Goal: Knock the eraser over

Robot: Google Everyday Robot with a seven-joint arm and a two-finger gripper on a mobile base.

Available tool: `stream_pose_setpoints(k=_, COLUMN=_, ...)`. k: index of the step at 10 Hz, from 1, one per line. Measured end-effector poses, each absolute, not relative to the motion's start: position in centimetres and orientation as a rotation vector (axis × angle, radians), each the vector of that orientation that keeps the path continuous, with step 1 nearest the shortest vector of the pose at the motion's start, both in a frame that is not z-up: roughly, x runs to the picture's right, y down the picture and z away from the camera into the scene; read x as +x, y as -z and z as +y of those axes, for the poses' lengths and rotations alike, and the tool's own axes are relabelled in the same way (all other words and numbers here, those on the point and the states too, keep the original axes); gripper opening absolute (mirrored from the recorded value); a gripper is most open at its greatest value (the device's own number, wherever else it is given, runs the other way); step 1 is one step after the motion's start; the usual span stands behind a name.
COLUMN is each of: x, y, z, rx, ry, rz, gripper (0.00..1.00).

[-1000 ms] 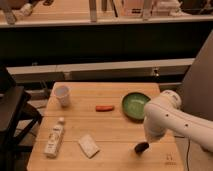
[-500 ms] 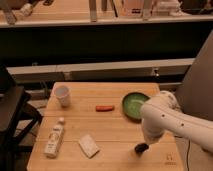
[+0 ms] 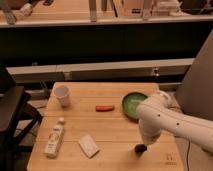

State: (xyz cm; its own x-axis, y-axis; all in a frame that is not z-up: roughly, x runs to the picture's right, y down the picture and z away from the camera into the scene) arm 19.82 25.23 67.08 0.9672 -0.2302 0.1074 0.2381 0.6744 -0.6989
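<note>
Wooden table (image 3: 107, 132) w/ a few items. White paper cup (image 3: 62, 95) upright at approx 10 o'clock of the tabletop. Small red-orange stick (image 3: 104, 107) lies flat near center, long axis running 9-to-3. Green bowl (image 3: 132, 103) at 2 o'clock, right part hidden. White bottle (image 3: 54, 138) lies on its side at 8 o'clock. White flat pad (image 3: 89, 146) at 6–7 o'clock, just beside the bottle, not touching.

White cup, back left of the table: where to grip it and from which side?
White cup stands upright, mouth up, nothing crowding it. Best guess: pinch its side wall at mid-height, coming in level from the right, the side the arm is on. The rim from above would also work. The gripper is at the table's front right.
</note>
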Motion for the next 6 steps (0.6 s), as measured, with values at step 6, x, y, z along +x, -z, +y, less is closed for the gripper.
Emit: stream_pose_setpoints(k=6, x=19.72, y=-67.2, z=25.77, rx=-0.81, ry=0.286, rz=-0.016, gripper=0.0)
